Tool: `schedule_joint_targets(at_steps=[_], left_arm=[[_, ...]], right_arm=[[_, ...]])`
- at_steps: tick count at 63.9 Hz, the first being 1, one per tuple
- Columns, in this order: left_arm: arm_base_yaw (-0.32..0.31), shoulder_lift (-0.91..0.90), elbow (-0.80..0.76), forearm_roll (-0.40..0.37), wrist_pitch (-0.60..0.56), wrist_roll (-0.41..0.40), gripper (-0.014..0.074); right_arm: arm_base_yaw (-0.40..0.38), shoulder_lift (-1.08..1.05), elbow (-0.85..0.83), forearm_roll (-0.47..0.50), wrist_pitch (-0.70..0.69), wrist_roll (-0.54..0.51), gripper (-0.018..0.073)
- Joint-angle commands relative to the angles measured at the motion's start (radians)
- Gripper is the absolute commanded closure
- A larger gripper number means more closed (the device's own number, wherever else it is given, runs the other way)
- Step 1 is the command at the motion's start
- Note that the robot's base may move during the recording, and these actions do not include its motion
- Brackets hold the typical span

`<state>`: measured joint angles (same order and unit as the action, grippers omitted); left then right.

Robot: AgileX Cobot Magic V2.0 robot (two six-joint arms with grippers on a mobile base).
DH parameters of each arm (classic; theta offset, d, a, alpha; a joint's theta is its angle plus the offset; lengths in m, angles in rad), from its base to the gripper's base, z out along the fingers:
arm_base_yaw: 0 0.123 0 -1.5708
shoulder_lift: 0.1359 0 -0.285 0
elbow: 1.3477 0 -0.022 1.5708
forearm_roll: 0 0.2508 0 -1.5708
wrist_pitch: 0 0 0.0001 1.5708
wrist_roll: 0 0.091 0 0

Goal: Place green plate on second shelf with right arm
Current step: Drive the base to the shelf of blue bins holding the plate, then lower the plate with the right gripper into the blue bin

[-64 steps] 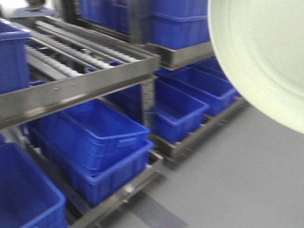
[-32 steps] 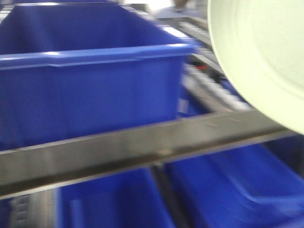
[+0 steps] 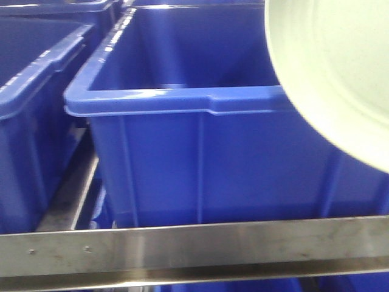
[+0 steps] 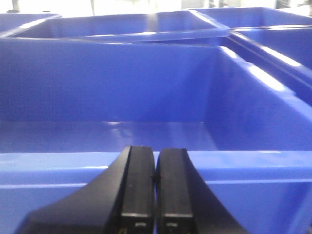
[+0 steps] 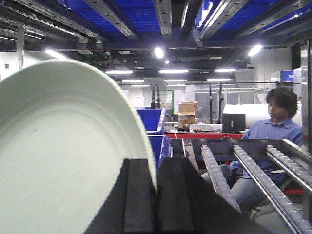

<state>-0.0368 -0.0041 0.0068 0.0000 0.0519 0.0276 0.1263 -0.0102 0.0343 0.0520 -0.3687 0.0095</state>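
The pale green plate (image 3: 334,73) fills the upper right of the front view, held up on edge close to the camera. In the right wrist view the green plate (image 5: 63,156) stands upright at the left, its rim pinched between the black fingers of my right gripper (image 5: 156,195), which is shut on it. My left gripper (image 4: 155,190) is shut with nothing between its fingers, hanging just in front of a blue bin's near rim (image 4: 234,165). The right gripper itself is out of the front view.
A large blue bin (image 3: 194,146) sits on a shelf behind a steel rail (image 3: 194,246), with more blue bins (image 3: 30,103) to its left. Roller tracks (image 5: 263,175) run ahead in the right wrist view, and a seated person (image 5: 273,131) is beyond them.
The front view has swung from the floor-level racks to a close look at one blue bin behind the steel rail. The plate keeps its place at the upper right.
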Motion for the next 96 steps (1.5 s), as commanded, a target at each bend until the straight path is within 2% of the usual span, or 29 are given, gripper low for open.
schedule_joint_targets(at_steps=[1, 50, 56, 65, 69, 76, 84, 90, 96], left_arm=[[-0.001, -0.016, 0.040, 0.000, -0.080, -0.002, 0.0466], [-0.001, -0.016, 0.040, 0.000, -0.080, -0.002, 0.0466], [-0.001, -0.016, 0.040, 0.000, -0.080, -0.002, 0.0466], [-0.001, -0.016, 0.040, 0.000, -0.080, -0.002, 0.0466], [-0.001, -0.016, 0.040, 0.000, -0.080, -0.002, 0.0466], [-0.001, -0.016, 0.040, 0.000, -0.080, -0.002, 0.0466], [-0.001, -0.016, 0.040, 0.000, -0.080, -0.002, 0.0466], [-0.001, -0.016, 0.040, 0.000, -0.080, -0.002, 0.0466], [-0.001, -0.016, 0.040, 0.000, -0.080, -0.002, 0.0466]], right_arm=[[-0.007, -0.019, -0.026, 0.007, -0.102, 0.000, 0.0505], [-0.007, -0.019, -0.026, 0.007, -0.102, 0.000, 0.0505], [-0.007, -0.019, -0.026, 0.007, -0.150, 0.000, 0.0505], [-0.007, -0.019, -0.027, 0.008, -0.302, 0.004, 0.0505], [-0.007, -0.019, -0.035, 0.047, -0.343, 0.014, 0.0505], [-0.006, -0.019, -0.068, 0.078, -0.288, 0.068, 0.0505], [-0.006, -0.006, -0.129, 0.058, -0.140, 0.151, 0.0505], [-0.006, 0.038, -0.178, 0.055, -0.068, 0.165, 0.0505], [-0.006, 0.129, -0.221, 0.055, -0.056, 0.165, 0.0505]])
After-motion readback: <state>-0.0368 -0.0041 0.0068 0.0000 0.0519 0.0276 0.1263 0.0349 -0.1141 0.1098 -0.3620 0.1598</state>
